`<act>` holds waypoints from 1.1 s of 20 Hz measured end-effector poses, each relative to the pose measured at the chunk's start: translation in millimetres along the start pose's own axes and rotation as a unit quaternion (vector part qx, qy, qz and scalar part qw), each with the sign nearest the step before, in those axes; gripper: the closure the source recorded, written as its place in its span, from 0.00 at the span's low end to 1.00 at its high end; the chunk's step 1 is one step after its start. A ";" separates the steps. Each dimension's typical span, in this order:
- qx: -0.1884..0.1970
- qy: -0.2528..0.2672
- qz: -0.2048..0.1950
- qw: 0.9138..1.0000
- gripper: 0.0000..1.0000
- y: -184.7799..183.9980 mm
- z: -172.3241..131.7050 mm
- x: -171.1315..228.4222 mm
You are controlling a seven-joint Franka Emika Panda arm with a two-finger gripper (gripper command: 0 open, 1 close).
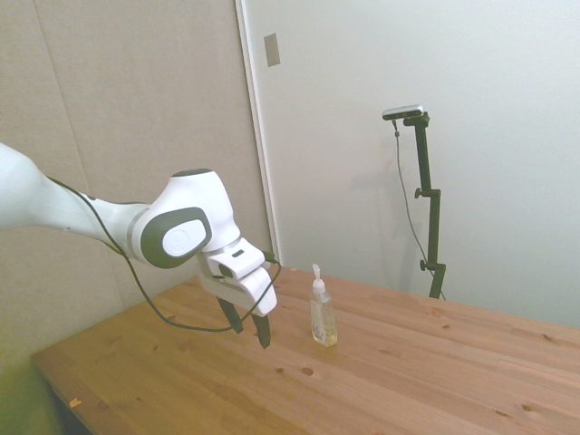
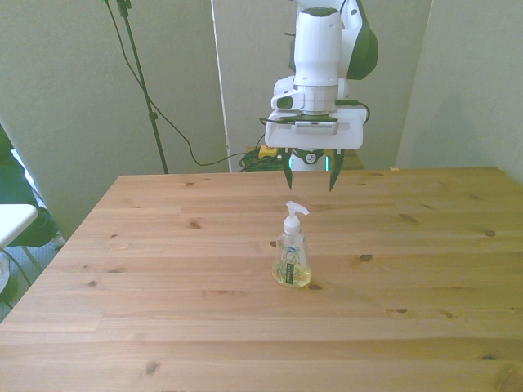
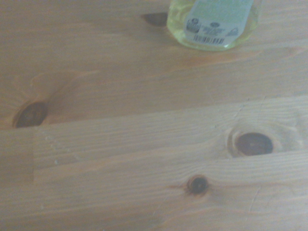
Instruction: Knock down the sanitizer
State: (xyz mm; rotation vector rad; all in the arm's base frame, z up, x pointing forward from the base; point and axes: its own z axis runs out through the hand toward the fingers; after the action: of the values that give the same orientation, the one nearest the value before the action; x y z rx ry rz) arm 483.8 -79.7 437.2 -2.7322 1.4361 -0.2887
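Largest first: we see a wooden table of pale knotty planks filling most of the front view, with plain walls behind. In the side view we get a beige panel wall beside a white wall, a thin white strip between them and a small grey plate high up. Only the front view shows the floor clutter beyond the far edge: cables and a small yellow box with a red button, plus a thin dark pole with a hanging cable on the front view's left.

White arm reaches in over the table; a black cable loops under it in the side view. The gripper hangs fingers down, jaws apart, nothing between them. We see the gap clearly in the front view; the side view stacks the fingers nearly in line, tips well above the wood.

The sanitizer stands upright near the table's middle, white pump on top, yellowish liquid inside. Side view puts the sanitizer just beside the gripper, apart, not touching. Front view shows the gripper behind the bottle, roughly in line with it.

Wrist view only: bottle base with pale label and barcode, and dark knots in the planks.
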 end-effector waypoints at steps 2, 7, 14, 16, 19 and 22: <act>0.001 0.000 0.007 1.000 1.00 -5.6 5.2 11.8; 0.002 -0.002 0.013 1.000 1.00 -28.1 17.2 33.2; 0.005 0.000 0.021 1.000 1.00 -56.8 24.5 39.9; 0.004 0.001 0.024 1.000 1.00 -61.6 26.4 40.8; 0.004 0.002 0.028 1.000 1.00 -68.1 29.5 42.4; 0.001 0.004 0.032 0.999 1.00 -72.5 33.8 47.5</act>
State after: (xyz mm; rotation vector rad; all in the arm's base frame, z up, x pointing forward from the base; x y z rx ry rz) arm 575.2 -79.0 419.8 -2.6800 1.5197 -0.2991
